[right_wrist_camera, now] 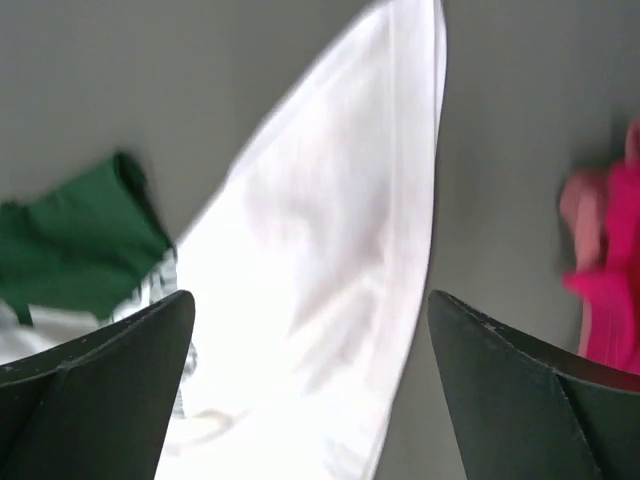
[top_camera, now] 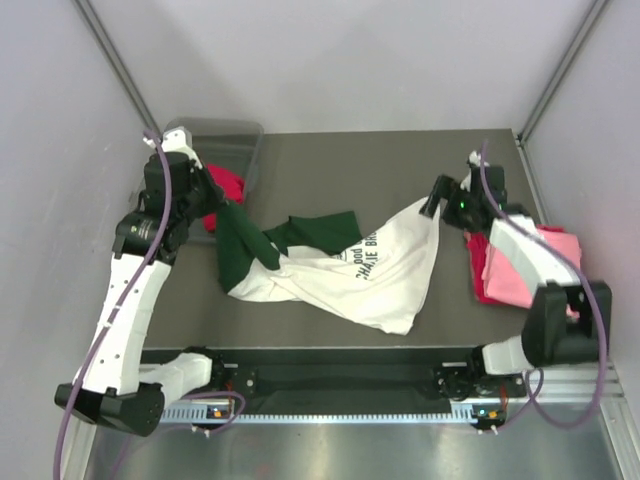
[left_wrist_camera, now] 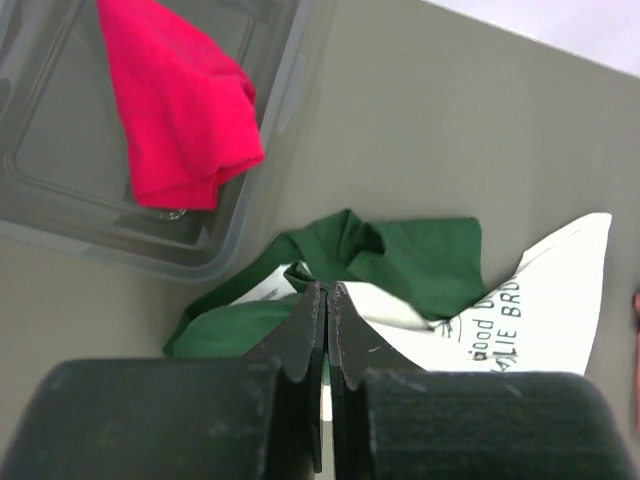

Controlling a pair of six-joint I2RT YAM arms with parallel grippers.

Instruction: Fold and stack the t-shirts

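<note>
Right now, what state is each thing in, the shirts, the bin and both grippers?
white and green t-shirt: unfolded, rumpled.
bin: open, no lid.
red t-shirt: bunched up inside the bin.
pink t-shirt: looks folded, lying on the second red t-shirt.
second red t-shirt: flat under the pink one.
left gripper: shut on the white and green t-shirt.
right gripper: open above the white cloth.

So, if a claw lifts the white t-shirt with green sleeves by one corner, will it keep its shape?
Probably not. The white t-shirt lies twisted and creased, so it is likely floppy and would hang down. It seems light: the folds look thin where the shut left claw pinches a sleeve. Pushed along the table, it would likely bunch up, not slide flat.
</note>
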